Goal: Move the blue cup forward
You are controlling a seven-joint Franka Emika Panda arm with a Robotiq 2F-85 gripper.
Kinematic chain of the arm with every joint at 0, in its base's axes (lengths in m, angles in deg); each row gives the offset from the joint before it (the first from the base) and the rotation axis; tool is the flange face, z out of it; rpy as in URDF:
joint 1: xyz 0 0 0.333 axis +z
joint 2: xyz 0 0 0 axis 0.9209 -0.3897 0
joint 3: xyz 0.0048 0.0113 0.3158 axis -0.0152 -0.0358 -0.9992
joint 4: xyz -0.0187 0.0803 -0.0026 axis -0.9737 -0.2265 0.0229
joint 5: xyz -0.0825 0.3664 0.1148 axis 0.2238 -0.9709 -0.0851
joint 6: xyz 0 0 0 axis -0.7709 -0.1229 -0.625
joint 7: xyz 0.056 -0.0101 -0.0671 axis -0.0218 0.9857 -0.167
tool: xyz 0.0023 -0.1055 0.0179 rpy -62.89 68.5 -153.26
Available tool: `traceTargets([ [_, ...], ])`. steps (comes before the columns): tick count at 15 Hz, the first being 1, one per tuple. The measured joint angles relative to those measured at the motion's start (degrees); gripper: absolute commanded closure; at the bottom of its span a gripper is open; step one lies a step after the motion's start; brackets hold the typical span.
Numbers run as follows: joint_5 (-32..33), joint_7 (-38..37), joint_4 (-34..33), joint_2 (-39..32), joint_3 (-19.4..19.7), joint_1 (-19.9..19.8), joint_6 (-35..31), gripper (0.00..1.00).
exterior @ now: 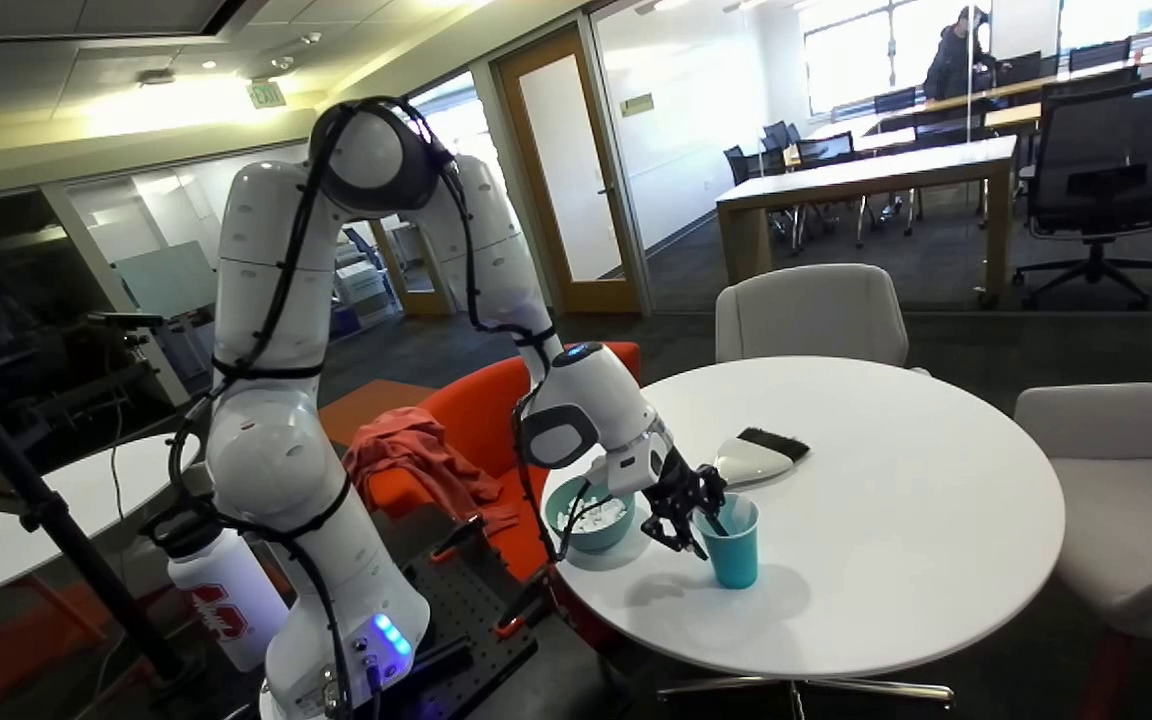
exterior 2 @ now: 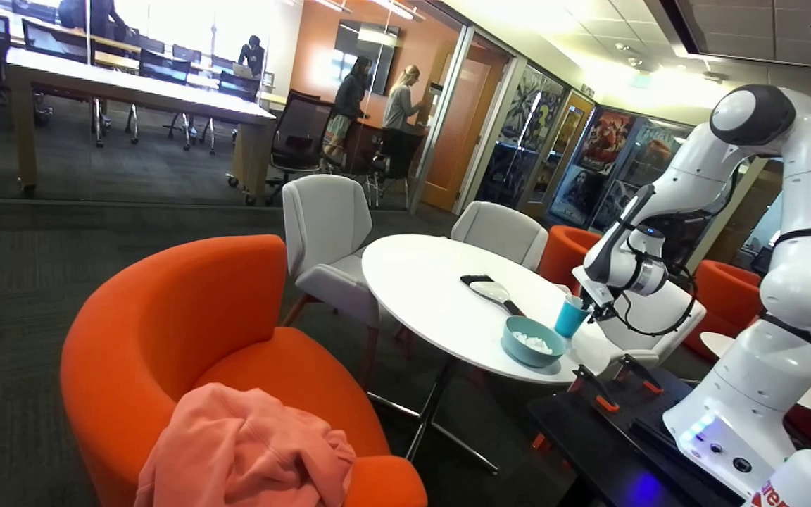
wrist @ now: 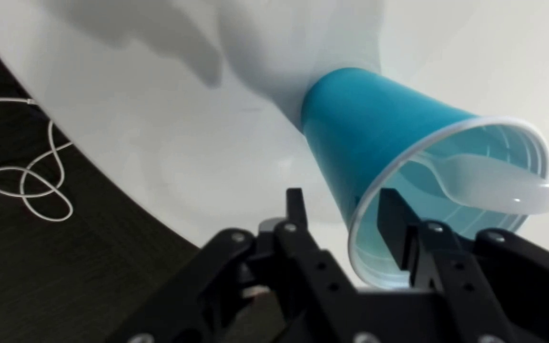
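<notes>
The blue cup (exterior: pixel 736 562) stands upright on the round white table (exterior: pixel 896 560), near its edge. It also shows in an exterior view (exterior 2: pixel 569 321) and in the wrist view (wrist: pixel 365 128), where a white plastic spoon (wrist: pixel 486 183) leans inside it. My gripper (wrist: pixel 344 206) is open at the cup's rim. In the wrist view one finger is over the cup's mouth, within the rim, and the other is outside, with the near wall between them. A gap shows between the outer finger and the wall. The gripper also shows at the cup in an exterior view (exterior: pixel 706 537).
A wider teal bowl (exterior: pixel 601 540) with white contents stands beside the cup, also seen in an exterior view (exterior 2: pixel 518 352). A white brush with black bristles (exterior: pixel 761 458) lies farther in on the table. Chairs surround the table. A white cable (wrist: pixel 48 183) lies beyond the table edge.
</notes>
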Motion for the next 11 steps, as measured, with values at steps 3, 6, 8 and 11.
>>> traceTargets([
  [3, -0.02, 2.13, 0.49, 1.21, 0.68, 0.18, -0.23, 0.03],
  [6, 0.01, 5.03, 1.72, 4.41, 1.33, -0.17, -0.38, 0.0],
  [8, 0.09, 7.71, 2.84, 7.55, 1.5, -0.9, -0.37, 0.0],
  [11, 0.03, 10.2, 4.54, 12.09, 3.87, -0.74, 0.54, 0.0],
])
